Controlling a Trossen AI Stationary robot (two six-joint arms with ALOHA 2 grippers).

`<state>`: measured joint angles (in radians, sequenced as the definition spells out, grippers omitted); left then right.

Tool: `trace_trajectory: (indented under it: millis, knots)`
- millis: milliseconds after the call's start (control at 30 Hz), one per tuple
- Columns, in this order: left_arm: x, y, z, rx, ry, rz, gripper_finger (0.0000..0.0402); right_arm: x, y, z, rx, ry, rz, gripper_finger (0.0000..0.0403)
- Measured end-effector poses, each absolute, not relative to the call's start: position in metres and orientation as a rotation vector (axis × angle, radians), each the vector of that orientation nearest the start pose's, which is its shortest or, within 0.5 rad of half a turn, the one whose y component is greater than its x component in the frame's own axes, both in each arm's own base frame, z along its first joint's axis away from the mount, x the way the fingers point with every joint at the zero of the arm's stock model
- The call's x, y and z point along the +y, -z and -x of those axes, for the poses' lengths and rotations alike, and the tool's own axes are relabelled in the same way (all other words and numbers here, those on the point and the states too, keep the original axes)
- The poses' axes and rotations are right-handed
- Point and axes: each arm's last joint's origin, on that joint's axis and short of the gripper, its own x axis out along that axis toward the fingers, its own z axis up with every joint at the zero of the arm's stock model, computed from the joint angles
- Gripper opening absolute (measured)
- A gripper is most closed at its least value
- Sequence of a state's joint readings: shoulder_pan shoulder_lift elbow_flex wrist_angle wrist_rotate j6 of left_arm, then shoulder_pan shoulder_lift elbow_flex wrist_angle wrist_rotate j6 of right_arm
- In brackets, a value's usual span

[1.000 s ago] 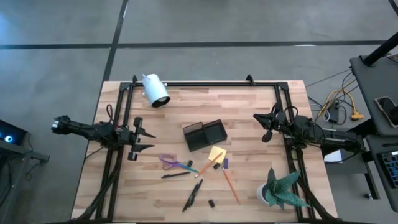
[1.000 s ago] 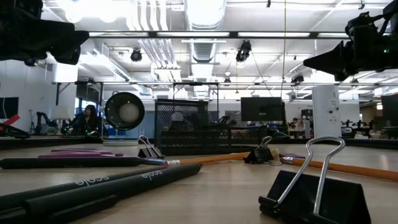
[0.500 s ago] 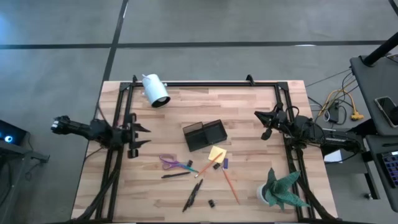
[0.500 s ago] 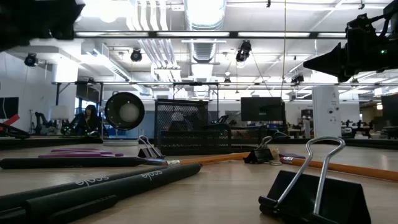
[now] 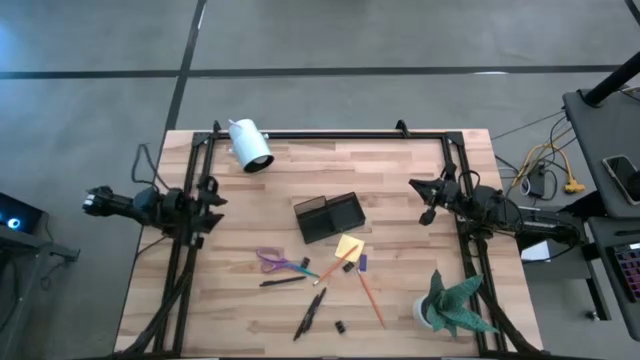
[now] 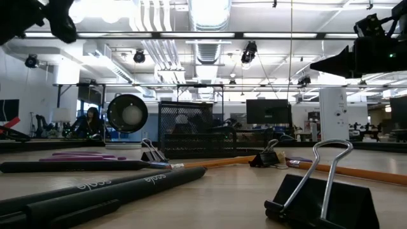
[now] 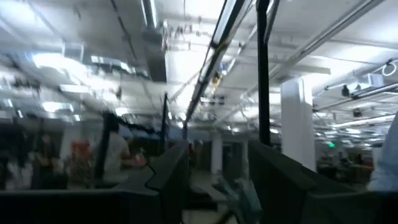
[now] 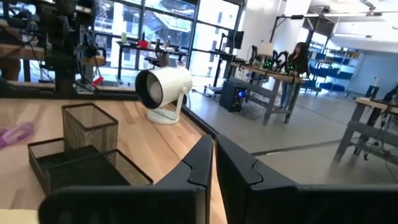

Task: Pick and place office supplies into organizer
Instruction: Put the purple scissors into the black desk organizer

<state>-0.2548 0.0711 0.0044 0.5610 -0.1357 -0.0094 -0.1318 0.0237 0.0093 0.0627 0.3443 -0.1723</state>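
While both arms hang back at the table's edges, we note the supplies lying loose on the wood. In the high view the left gripper (image 5: 207,198) sits at the left edge of the table, over the black frame rail (image 5: 180,262); its fingers stand apart with nothing between them. The right gripper (image 5: 425,200) sits at the right side, fingers pressed together, holding nothing.

The organizer (image 5: 328,217), a dark mesh box, stands at frame centre. Just below and right of it lies the yellow sticky-note pad (image 5: 348,246), with a small purple piece (image 5: 362,262) beside it. The purple-handled scissors (image 5: 277,262) lie lower left of the organizer, a black pen (image 5: 281,282) under them. Another black pen (image 5: 311,311) lies lower still, and the orange pencil (image 5: 370,295) slants toward the lower right. A black binder clip (image 5: 340,327) rests near the bottom.

We see the white lamp (image 5: 249,145) at upper left and the green plant (image 5: 452,307) at lower right.
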Motion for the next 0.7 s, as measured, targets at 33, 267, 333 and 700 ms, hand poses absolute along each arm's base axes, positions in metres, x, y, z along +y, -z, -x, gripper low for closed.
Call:
trace_trajectory:
  millis: [33, 267, 333, 700]
  knots:
    - [-0.0192, -0.2096, -0.0890, -0.461, 0.125, 0.124, 0.0151, -0.0224, -0.1709, -0.0947, -0.008, 0.479, 0.165, 0.0013]
    - [-0.0203, -0.2031, -0.0933, -0.379, 0.142, 0.199, 0.0151, -0.0224, -0.1709, -0.0947, -0.011, 0.478, 0.150, 0.0013]
    - [-0.0203, -0.2028, -0.0936, -0.376, 0.141, 0.198, 0.0151, -0.0224, -0.1709, -0.0947, -0.010, 0.478, 0.157, 0.0013]
    - [-0.0203, -0.2033, -0.0936, -0.381, 0.142, 0.200, 0.0151, -0.0224, -0.1709, -0.0947, -0.014, 0.478, 0.142, 0.0013]
